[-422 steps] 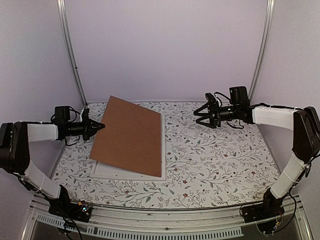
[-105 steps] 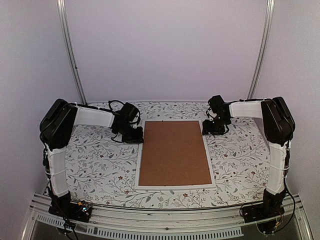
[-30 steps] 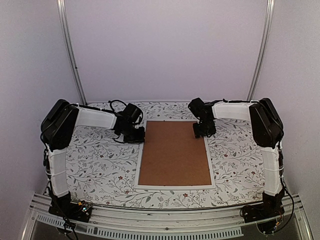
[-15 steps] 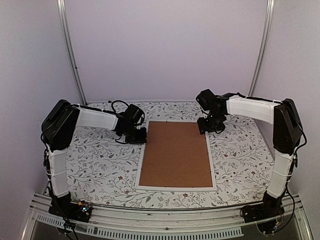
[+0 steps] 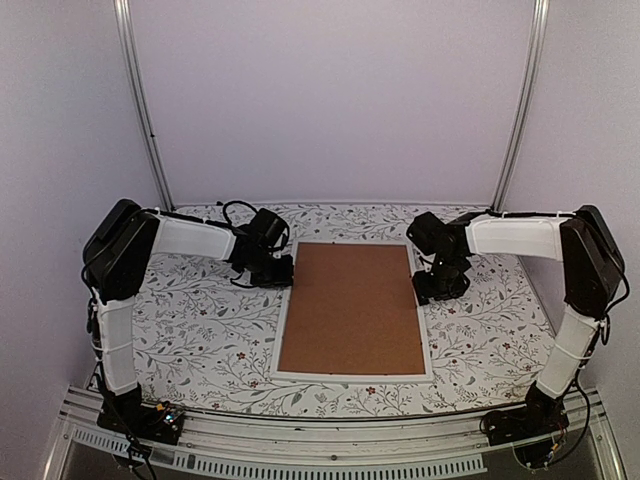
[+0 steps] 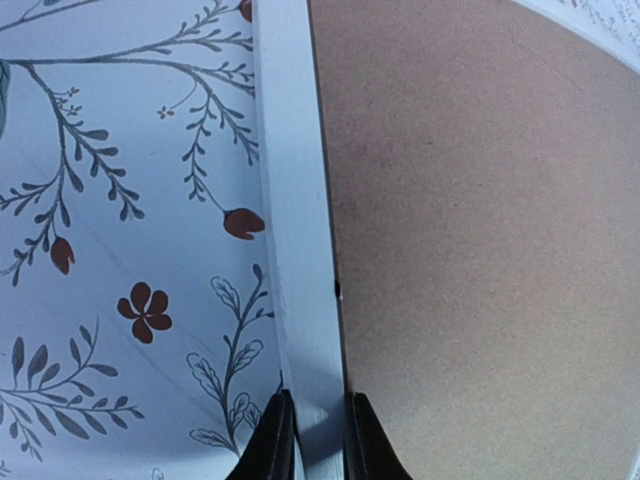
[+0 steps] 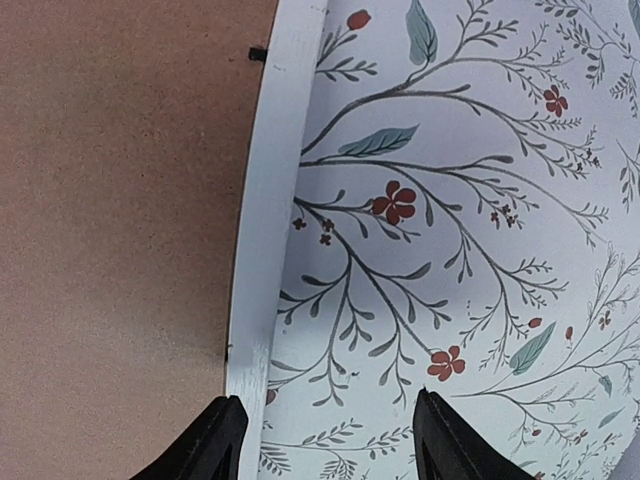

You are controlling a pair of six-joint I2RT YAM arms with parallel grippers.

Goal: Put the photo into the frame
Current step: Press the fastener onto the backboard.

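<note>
On the floral desk [image 5: 190, 320], the left gripper [image 5: 284, 272] was closed narrowly on the left white border of the frame [image 5: 350, 376]. The frame lay flat at centre, filled by a brown backing board [image 5: 350, 305]. The right gripper [image 5: 440, 290] stood wide open at its right border.

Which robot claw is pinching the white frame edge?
The left gripper: its two fingers sit close together on either side of the frame's white border. The right gripper stands wide open over the flowery cloth.
</note>
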